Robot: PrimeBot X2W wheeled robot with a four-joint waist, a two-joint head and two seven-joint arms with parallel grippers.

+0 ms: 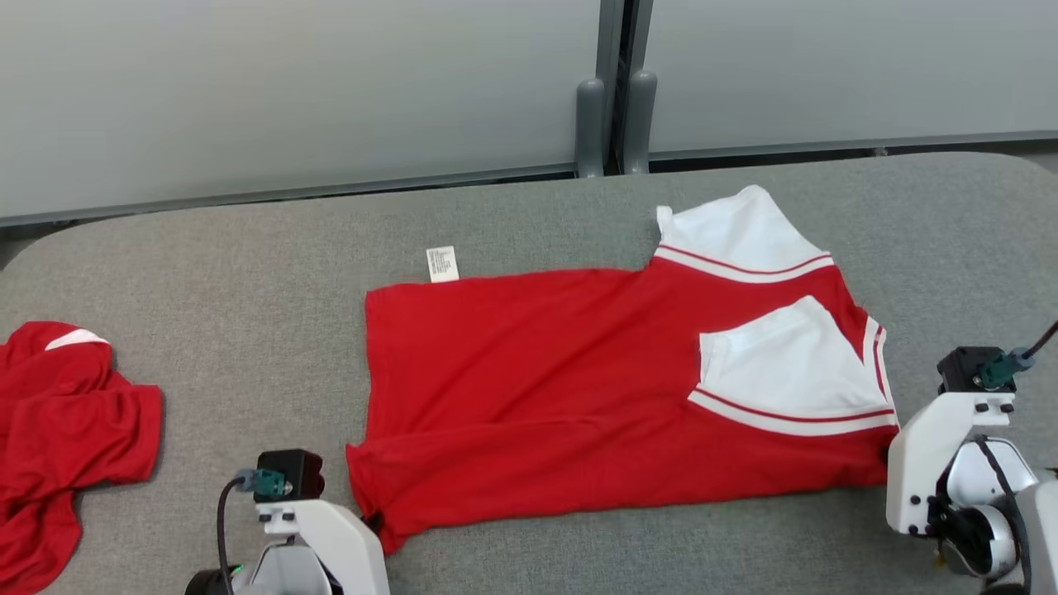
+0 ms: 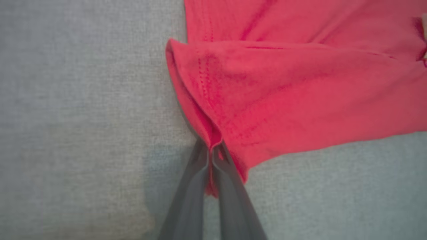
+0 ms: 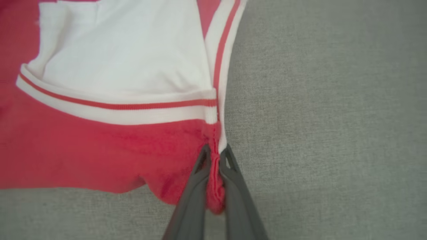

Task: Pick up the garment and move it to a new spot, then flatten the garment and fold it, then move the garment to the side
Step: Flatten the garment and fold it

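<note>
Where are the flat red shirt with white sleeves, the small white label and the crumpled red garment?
Flat red shirt with white sleeves point(image 1: 537, 388): head view, middle of red body.
Small white label point(image 1: 442, 264): head view, its centre.
Crumpled red garment point(image 1: 66, 430): head view, bunched middle.

A plain, lab-like test space. A grey fabric-covered counter point(image 1: 248, 264) with rounded corners spreads across the foreground; at twelve o'clock behind it stand pale frosted partition panels point(image 1: 289, 91) joined by grey metal posts point(image 1: 589, 124).

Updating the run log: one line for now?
left claw: shut on red shirt hem corner | right claw: shut on collar-end corner
</note>
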